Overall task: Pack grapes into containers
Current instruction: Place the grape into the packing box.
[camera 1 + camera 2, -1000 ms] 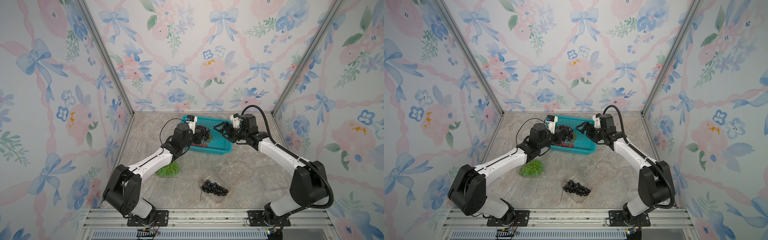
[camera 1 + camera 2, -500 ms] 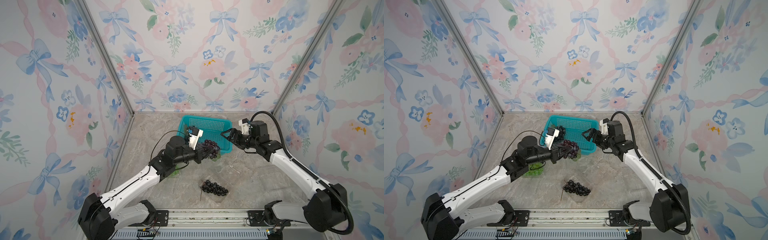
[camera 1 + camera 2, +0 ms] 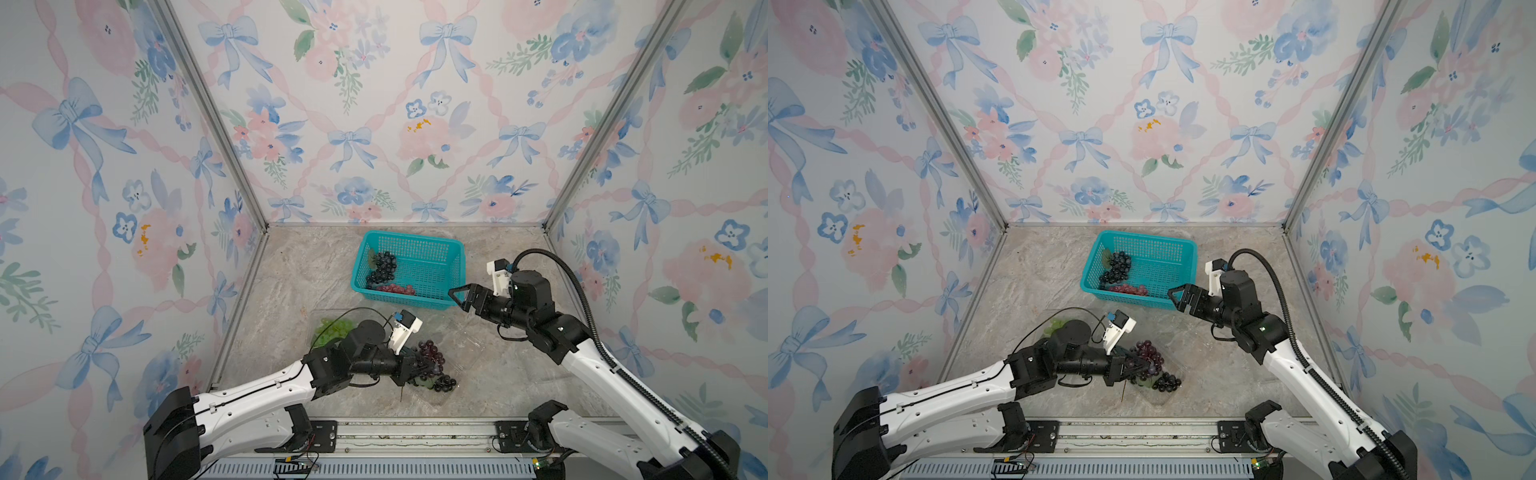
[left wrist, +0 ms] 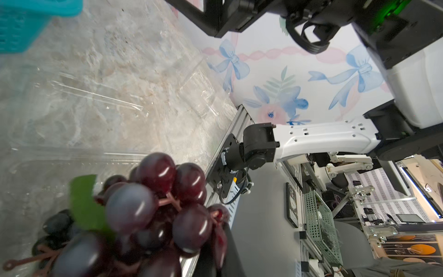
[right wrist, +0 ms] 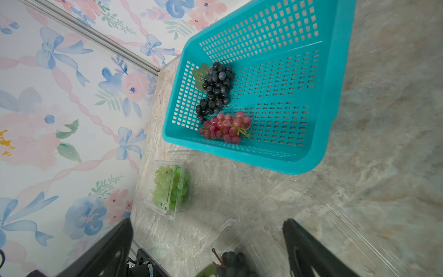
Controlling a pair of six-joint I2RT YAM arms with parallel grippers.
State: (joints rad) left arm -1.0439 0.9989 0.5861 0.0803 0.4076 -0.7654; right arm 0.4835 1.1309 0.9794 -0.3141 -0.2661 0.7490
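Scanning from the left, I see a green bunch sealed in a clear punnet near the left wall. Next to it my left gripper is clamped tight on the stem end of a purple bunch, holding it over an open punnet that has a black bunch in it; I cannot tell whether the two bunches touch. Farther back, the basket holds a blue-black bunch and a red bunch. My right gripper hovers just beside the basket's near right corner, fingers spread wide and gripping nothing.
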